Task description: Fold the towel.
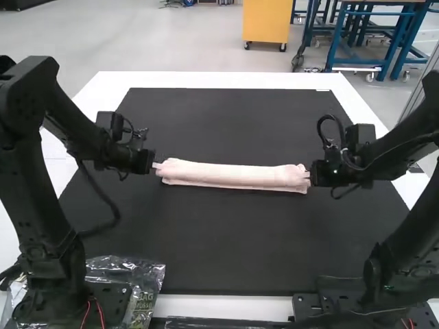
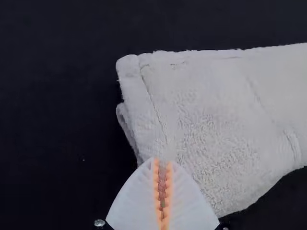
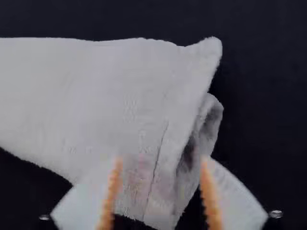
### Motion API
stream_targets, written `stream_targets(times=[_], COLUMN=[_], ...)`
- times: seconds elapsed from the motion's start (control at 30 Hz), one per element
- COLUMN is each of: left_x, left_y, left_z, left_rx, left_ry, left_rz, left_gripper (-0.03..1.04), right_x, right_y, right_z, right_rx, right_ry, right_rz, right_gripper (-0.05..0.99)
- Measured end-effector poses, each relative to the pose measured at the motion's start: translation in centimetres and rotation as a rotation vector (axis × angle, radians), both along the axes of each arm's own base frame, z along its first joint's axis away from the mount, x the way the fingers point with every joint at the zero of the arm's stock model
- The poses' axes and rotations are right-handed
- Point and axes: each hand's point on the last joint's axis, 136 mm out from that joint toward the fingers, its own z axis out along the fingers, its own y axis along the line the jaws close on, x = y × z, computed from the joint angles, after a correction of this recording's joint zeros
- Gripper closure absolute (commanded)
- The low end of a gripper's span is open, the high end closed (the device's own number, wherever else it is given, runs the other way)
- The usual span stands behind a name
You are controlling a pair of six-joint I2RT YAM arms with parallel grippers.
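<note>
A pale pink towel [image 1: 233, 175] lies folded into a long narrow strip across the dark mat, between the two grippers. At its left end is my left gripper [image 1: 156, 166]; in the left wrist view the fingers of that gripper [image 2: 162, 191] are closed together at the edge of the towel [image 2: 211, 115], pinching a little of it. My right gripper [image 1: 310, 175] is at the strip's other end. In the right wrist view, this gripper [image 3: 160, 191] has its fingers apart, with the layered end of the towel [image 3: 105, 96] between and beneath them.
The dark mat [image 1: 226, 240] covers most of the white table [image 1: 219, 80]. A crumpled clear plastic bag [image 1: 140, 274] lies at the near left, beside the left arm's base.
</note>
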Motion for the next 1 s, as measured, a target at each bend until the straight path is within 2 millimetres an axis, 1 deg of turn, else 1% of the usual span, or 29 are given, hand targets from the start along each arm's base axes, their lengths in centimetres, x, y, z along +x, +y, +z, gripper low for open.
stream_targets(times=[0.03,0.07,0.1,0.2,0.33,0.43,0.5,0.67,0.8,0.9,1.0], left_x=[0.0,-0.1,-0.2,-0.1,0.2,0.7,1.1,1.7,1.9,2.1,2.1], left_y=[0.2,0.5,0.8,1.9,4.2,5.9,6.4,6.4,6.3,6.3,6.3], left_z=[-0.1,-0.3,-0.4,-0.5,-0.2,0.3,0.8,1.9,3.6,4.8,5.2], left_rx=[0.005,0.007,0.007,0.000,-0.033,-0.062,-0.078,-0.102,-0.108,-0.106,-0.105], left_ry=[-0.015,-0.025,-0.026,-0.023,-0.023,-0.028,-0.035,-0.054,-0.092,-0.123,-0.132], left_rz=[0.011,0.023,0.037,0.078,0.146,0.199,0.217,0.217,0.213,0.210,0.209], left_gripper=[0.36,0.13,0.03,0.03,0.04,0.04,0.04,0.04,0.04,0.04,0.04], right_x=[0.0,0.0,0.1,0.4,1.3,1.9,2.0,2.0,1.8,1.8,1.9], right_y=[-0.1,-0.1,-0.2,-0.2,-0.2,-0.2,-0.2,0.2,0.6,1.0,1.4], right_z=[-0.1,-0.1,0.0,0.2,1.1,1.6,1.7,0.7,-0.4,-0.8,-1.0], right_rx=[-0.003,-0.006,-0.007,-0.008,-0.006,-0.004,-0.004,-0.008,-0.008,-0.010,-0.013], right_ry=[-0.002,-0.003,-0.009,-0.018,-0.042,-0.060,-0.065,-0.046,-0.026,-0.023,-0.030], right_rz=[-0.003,-0.005,-0.006,-0.009,-0.012,-0.013,-0.013,-0.006,0.005,0.014,0.024], right_gripper=[0.05,0.03,0.03,0.03,0.03,0.03,0.03,0.03,0.03,0.03,0.03])
